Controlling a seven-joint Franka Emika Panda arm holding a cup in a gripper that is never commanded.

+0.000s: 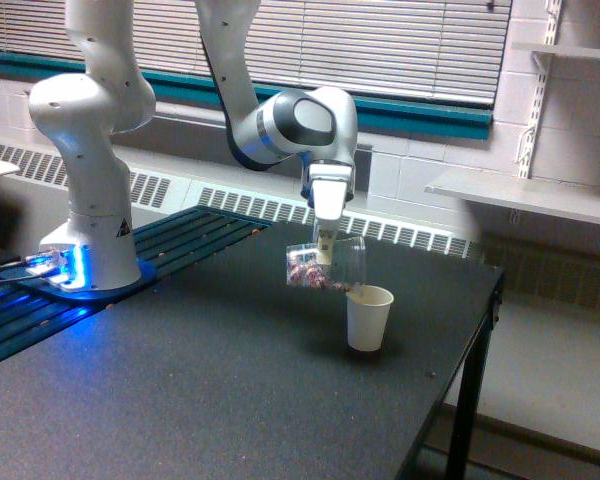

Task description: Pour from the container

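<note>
The container [325, 266] is a clear mug with reddish bits inside, tipped nearly on its side above the black table [230, 400]. Its open mouth points toward the exterior view's right and hangs just over the rim of the off-white paper cup [368, 318]. Some of the reddish contents sit at the mug's lip by the cup's rim. My gripper [324, 243] comes down from above and is shut on the mug. The cup stands upright on the table, right of the mug's body.
The arm's white base [90, 215] stands at the exterior view's left on a blue-lit mount. The table's right edge [485, 310] drops off close to the cup. A wall shelf [525, 195] and radiator grille [250, 208] lie behind.
</note>
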